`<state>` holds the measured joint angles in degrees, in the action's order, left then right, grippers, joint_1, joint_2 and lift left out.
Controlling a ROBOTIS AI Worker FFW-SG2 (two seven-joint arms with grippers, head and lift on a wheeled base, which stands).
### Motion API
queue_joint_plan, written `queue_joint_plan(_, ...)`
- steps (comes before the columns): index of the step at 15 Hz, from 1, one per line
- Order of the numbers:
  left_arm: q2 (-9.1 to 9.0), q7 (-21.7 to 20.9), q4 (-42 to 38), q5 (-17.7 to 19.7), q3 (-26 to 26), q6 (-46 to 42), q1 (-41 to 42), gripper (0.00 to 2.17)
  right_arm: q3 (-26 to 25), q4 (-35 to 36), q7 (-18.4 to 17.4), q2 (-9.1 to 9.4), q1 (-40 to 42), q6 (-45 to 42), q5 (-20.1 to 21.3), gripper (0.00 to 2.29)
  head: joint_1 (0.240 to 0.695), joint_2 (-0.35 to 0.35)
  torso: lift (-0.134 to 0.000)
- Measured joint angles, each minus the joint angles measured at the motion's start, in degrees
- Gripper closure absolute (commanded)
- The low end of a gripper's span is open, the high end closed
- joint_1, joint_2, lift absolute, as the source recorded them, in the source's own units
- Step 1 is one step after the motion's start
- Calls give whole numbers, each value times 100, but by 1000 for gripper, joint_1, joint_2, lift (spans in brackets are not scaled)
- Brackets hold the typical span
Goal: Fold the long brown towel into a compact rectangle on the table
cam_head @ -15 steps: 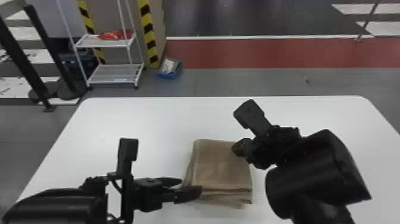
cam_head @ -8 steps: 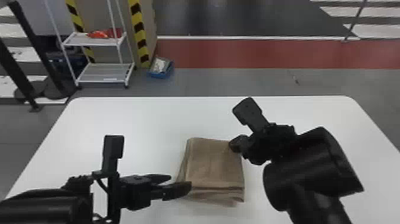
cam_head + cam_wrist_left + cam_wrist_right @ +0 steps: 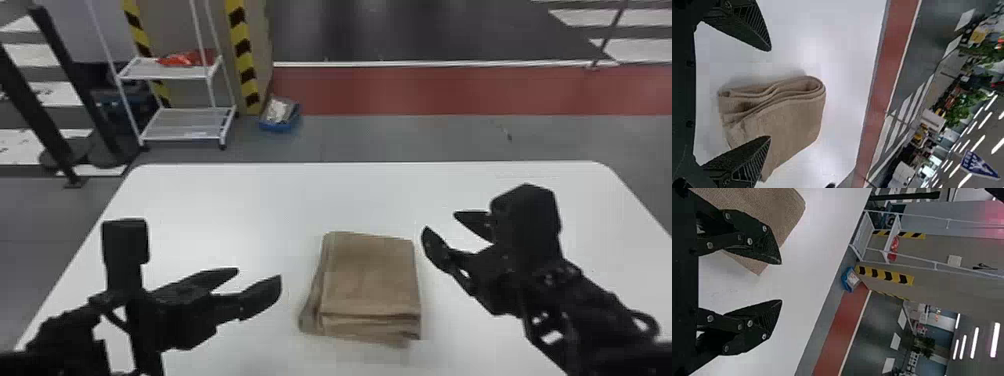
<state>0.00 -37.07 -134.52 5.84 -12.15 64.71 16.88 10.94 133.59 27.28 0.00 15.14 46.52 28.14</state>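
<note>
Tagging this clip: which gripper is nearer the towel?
Right: in the head view, the right gripper is just off the towel at its far right corner; the left gripper, farther off its left side.

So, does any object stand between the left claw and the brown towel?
No, nothing visible stands in the way. In the head view, the white table shows between the left claw and the brown towel.
</note>
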Motion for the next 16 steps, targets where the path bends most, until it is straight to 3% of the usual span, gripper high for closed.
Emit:
queue_joint_plan(4, 0, 1698, -176, 337, 233, -3389, 1341, 93, -950, 299, -574, 0, 1436, -2196, -1108, 43, 695, 67, -125)
queue_joint_plan(8, 0, 2527, 186, 113, 814, -6906, 2658, 93, -1531, 33, -975, 0, 2421, -4338, -2032, 46, 695, 32, -125)
queue_joint_plan(10, 0, 3006, 389, -447, 1097, -7871, 3009, 93, -1712, -177, -1131, 0, 2550, -4638, -2239, 46, 695, -10, -125)
queue_joint_plan(12, 0, 3193, 548, -881, 1342, -8411, 3215, 93, -1868, -230, -1192, 0, 2606, -4681, -2510, 49, 695, -56, -125)
queue_joint_plan(16, 0, 3214, 523, -1161, 1506, -7776, 3293, 93, -1915, -178, -1421, 0, 2660, -4392, -2729, 53, 695, -111, -125)
